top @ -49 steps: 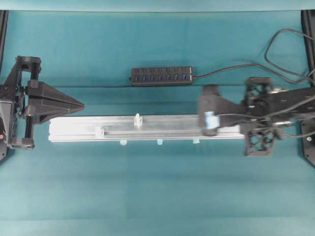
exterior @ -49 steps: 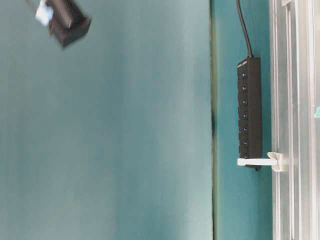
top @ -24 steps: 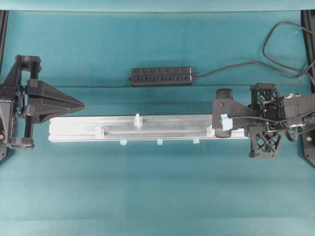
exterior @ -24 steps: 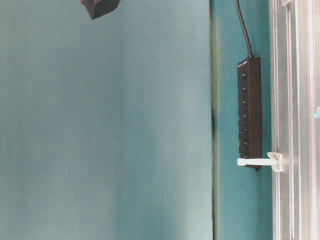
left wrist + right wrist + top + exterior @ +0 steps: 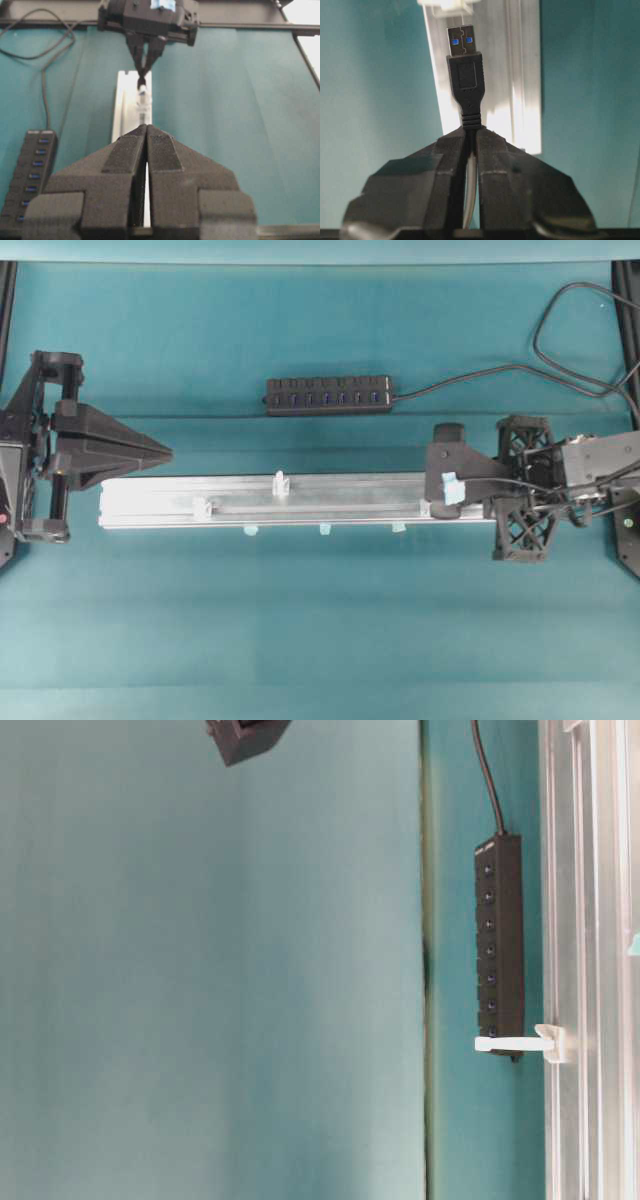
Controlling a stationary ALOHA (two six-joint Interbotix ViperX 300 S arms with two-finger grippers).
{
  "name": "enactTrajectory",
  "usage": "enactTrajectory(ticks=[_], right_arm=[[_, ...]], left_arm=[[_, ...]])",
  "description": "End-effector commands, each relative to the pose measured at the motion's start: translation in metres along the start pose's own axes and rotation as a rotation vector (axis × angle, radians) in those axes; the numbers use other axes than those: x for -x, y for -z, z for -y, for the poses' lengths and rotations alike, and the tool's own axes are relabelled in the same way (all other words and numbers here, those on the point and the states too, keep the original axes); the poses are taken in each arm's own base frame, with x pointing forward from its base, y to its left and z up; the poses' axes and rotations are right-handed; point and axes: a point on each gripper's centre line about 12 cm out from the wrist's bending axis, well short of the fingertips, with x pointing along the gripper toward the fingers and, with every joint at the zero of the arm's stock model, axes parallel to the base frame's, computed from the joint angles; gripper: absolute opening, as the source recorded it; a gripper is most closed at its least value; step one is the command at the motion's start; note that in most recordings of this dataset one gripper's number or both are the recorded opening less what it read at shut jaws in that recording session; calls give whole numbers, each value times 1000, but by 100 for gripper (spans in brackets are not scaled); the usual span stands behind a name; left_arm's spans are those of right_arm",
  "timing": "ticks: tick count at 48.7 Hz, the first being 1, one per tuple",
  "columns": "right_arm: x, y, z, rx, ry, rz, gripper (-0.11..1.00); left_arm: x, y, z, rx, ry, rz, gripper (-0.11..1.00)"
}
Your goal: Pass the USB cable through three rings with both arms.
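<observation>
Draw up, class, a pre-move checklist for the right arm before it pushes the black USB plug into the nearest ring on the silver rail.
1. Right gripper shut on the thin black USB cable just behind its plug: ok.
2. Plug points toward the whitish plastic ring: ok.
3. Plug already inside that ring: not ok, it is short of it.
4. Other two rings upright on the long silver aluminium rail: ok.
5. Left gripper shut, empty, at the rail's far end: ok.
6. Plug height matches ring opening: cannot tell.

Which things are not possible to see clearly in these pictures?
- Third ring: overhead view, right gripper covers the rail's right end.
- Whether the USB plug has entered the ring: right wrist view, top edge cuts the ring.
</observation>
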Motion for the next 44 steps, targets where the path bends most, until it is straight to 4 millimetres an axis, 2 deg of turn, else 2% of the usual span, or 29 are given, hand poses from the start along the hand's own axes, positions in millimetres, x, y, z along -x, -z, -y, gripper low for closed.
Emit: enactTrajectory(ticks=[1,33,44], right_arm=[[2,-8,0,-9,-4,30,-8],[-3,-29,-5,-24,-36,146,-8],[-5,-28,-4,-78,-52,194,-8]], left_arm=[[0,-12,0,2,-2,32,2],[-1,-11,-2,2,-6,28,2],[-12,-5,-6,7,-21,-6,2]])
